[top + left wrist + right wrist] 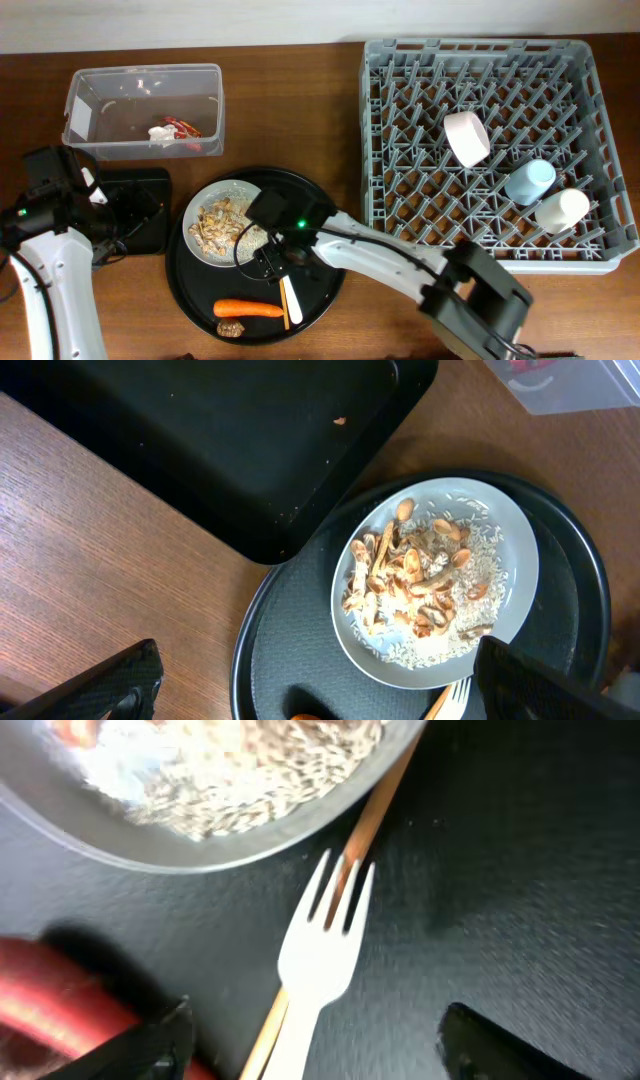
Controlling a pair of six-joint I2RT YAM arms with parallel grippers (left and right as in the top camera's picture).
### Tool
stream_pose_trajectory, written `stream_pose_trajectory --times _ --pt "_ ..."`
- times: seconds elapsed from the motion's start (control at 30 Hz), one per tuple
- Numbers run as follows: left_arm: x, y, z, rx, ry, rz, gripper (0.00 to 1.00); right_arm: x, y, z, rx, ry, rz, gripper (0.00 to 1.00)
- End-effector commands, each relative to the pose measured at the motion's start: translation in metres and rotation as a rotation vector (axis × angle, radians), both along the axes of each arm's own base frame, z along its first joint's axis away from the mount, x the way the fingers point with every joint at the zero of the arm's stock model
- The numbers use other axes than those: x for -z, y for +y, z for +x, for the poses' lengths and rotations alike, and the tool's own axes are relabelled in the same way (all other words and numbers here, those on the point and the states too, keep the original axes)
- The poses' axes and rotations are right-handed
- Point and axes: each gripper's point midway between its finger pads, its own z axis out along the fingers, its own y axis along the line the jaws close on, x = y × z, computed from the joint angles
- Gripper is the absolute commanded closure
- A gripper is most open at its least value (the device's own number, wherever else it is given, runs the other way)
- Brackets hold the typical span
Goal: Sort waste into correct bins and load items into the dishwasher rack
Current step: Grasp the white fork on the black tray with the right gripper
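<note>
The white fork lies on the round black tray, beside the white plate of beige food scraps. My right gripper is open and low over the fork, one finger on each side. An orange carrot and a brown lump lie at the tray's front. My left gripper is open and empty above the shallow black tray. The clear tub holds the red wrapper and white scrap.
The grey rack at the right holds a cream bowl, a light-blue cup and a white cup. My right arm reaches across the table's front from the lower right.
</note>
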Motion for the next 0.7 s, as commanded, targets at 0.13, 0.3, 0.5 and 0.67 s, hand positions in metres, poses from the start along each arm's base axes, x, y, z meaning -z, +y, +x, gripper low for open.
stream_pose_trajectory --times 0.13,0.3,0.5,0.67 --pt "-0.004 -0.001 0.002 0.016 -0.015 -0.003 0.01 0.025 0.010 0.008 0.010 -0.016 0.001 0.37" --pt "-0.004 -0.001 0.002 0.016 -0.015 -0.003 0.01 0.026 0.006 0.009 0.014 -0.023 -0.015 0.51" --pt "-0.004 -0.001 0.002 0.016 -0.015 -0.003 0.01 0.028 0.001 0.011 0.046 -0.029 -0.039 0.59" --pt "-0.004 -0.001 0.002 0.016 -0.015 -0.003 0.01 0.029 -0.001 0.010 0.045 -0.024 -0.047 0.59"
